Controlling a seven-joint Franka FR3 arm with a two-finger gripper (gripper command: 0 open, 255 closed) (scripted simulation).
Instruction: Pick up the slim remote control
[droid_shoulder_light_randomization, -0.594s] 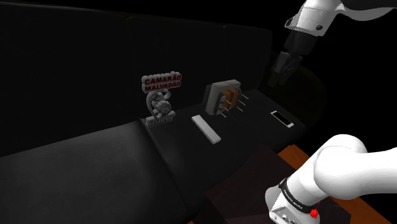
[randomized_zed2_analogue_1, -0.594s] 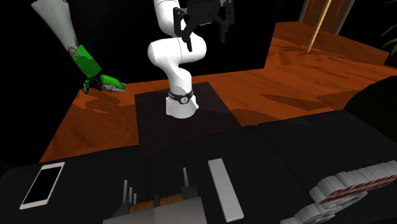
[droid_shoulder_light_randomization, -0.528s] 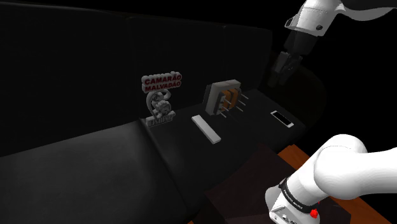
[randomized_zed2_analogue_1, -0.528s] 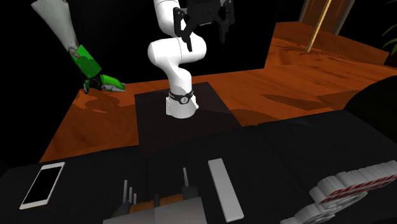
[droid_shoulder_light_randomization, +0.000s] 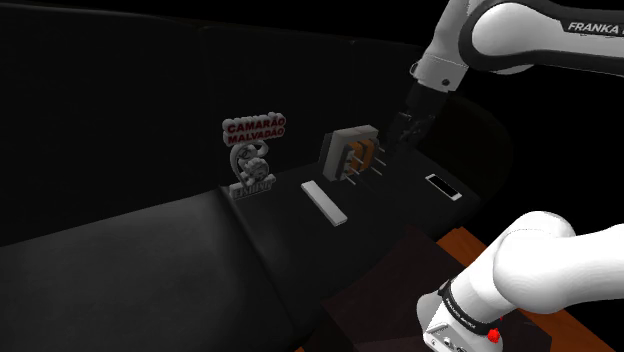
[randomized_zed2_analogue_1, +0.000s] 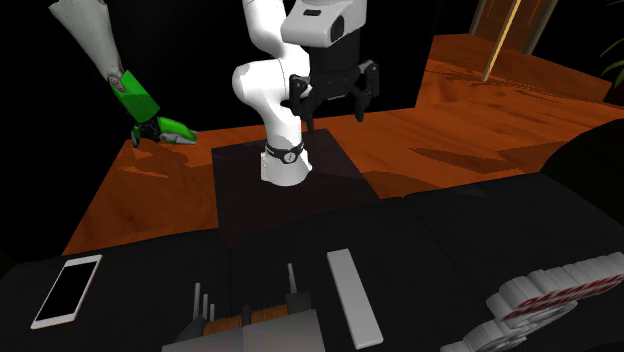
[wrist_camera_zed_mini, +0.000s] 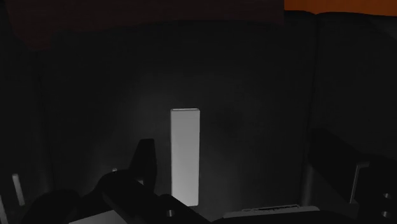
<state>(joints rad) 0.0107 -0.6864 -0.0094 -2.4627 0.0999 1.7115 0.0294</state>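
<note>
Wrist view | slim remote (wrist_camera_zed_mini: 185, 156) flat, long axis apparently pointing away from gripper (randomized_zed2_analogue_1: 330, 112) | jaws spread wide

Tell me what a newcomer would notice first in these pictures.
The white arm stands out against the dark scene, its black gripper open in mid-air. On the black sofa, a pale slim remote lies flat near a red-lettered figure.

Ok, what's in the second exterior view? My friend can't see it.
A slim grey remote lies on a black couch, a phone far off toward the view's left. Beyond them, a white robot arm on a dark box holds its open black fingers up in the air.
</note>
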